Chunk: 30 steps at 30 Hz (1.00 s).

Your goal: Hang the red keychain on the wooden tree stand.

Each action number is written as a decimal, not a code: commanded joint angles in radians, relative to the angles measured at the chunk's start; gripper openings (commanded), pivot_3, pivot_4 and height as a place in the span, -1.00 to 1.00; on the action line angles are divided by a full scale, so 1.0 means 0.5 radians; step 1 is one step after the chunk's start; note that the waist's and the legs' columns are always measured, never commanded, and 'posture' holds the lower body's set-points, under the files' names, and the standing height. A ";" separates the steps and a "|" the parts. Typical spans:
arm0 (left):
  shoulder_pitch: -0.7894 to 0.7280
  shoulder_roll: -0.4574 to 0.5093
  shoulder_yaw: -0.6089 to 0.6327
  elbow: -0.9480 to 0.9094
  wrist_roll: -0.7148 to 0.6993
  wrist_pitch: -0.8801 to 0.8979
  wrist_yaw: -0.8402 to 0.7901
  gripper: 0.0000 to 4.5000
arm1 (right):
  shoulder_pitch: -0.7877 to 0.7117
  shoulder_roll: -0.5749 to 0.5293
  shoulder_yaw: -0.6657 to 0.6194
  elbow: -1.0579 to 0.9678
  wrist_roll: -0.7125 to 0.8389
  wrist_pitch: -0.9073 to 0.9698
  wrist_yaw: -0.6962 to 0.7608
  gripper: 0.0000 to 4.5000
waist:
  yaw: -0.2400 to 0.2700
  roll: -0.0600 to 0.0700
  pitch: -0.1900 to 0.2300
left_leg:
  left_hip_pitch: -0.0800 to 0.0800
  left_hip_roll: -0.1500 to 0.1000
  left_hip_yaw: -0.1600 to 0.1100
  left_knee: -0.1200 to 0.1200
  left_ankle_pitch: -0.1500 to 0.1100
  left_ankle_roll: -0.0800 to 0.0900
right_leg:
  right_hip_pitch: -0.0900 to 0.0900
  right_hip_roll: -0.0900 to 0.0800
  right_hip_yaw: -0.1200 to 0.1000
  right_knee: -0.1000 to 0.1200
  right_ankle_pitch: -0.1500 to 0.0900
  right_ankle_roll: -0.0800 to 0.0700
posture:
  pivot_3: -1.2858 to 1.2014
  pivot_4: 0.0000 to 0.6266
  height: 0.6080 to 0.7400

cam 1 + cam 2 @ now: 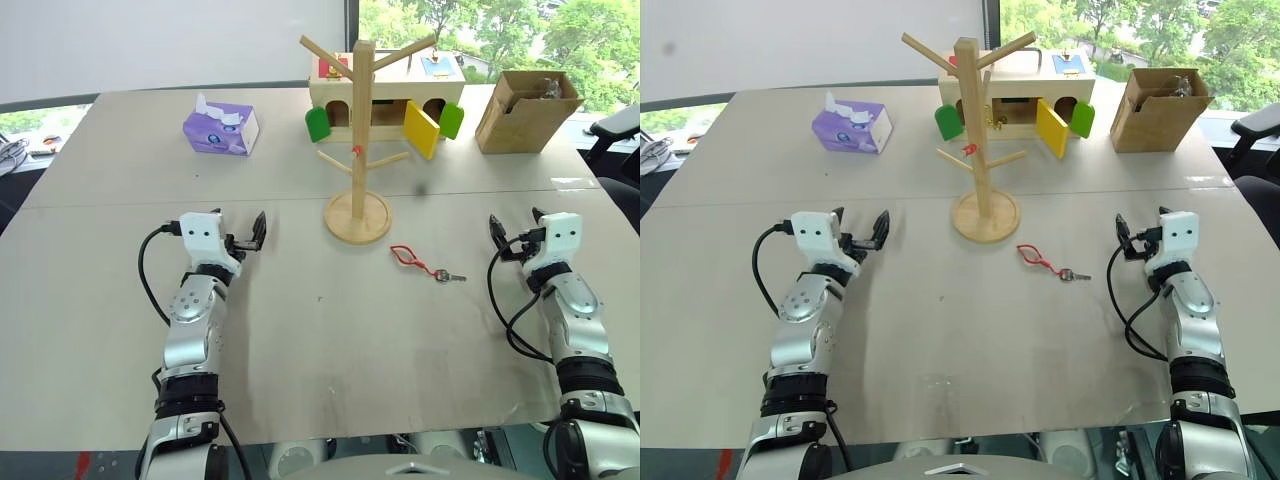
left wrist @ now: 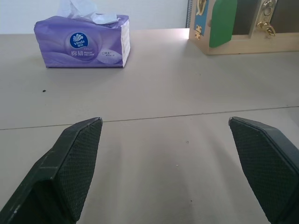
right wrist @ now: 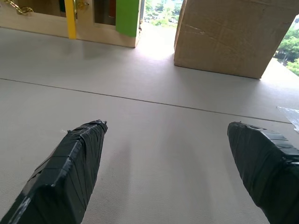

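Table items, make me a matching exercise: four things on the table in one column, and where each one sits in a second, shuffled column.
Things:
1. red keychain
2. wooden tree stand
3. purple tissue pack
4. cardboard box

Places:
A. far right of the table, beside the wooden box with coloured flaps
B. far left part of the table
C. lying flat on the table, just right of the round base
D. upright at the middle, in front of the wooden box with coloured flaps

Pairs: 1-C, 2-D, 3-B, 4-A
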 commanded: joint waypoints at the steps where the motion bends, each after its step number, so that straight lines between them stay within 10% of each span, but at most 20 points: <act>1: -0.007 0.019 0.046 -0.045 -0.050 -0.048 -0.020 1.00 | -0.024 -0.036 -0.042 -0.021 0.029 -0.029 0.012 0.98 | 0.000 0.000 0.000 | 0.000 0.000 0.000 0.000 0.000 0.000 | 0.000 0.000 0.000 0.000 0.000 0.000 | 0.03 -0.52 1.00; 23: 0.011 0.028 0.040 -0.096 -0.177 -0.005 -0.145 1.00 | -0.004 -0.051 -0.051 -0.025 0.054 -0.017 0.031 0.98 | 0.000 0.000 0.000 | 0.000 0.000 0.000 0.000 0.000 0.000 | 0.000 0.000 0.000 0.000 0.000 0.000 | 0.03 -0.52 1.00; 30: 0.302 0.128 -0.256 -0.668 -0.483 0.039 -0.787 1.00 | 0.115 -0.229 0.089 -0.467 0.420 0.489 0.704 0.98 | -0.001 0.001 0.000 | 0.000 0.001 0.001 0.000 0.000 0.000 | 0.000 -0.001 0.001 -0.001 0.000 0.000 | 0.03 -0.52 1.00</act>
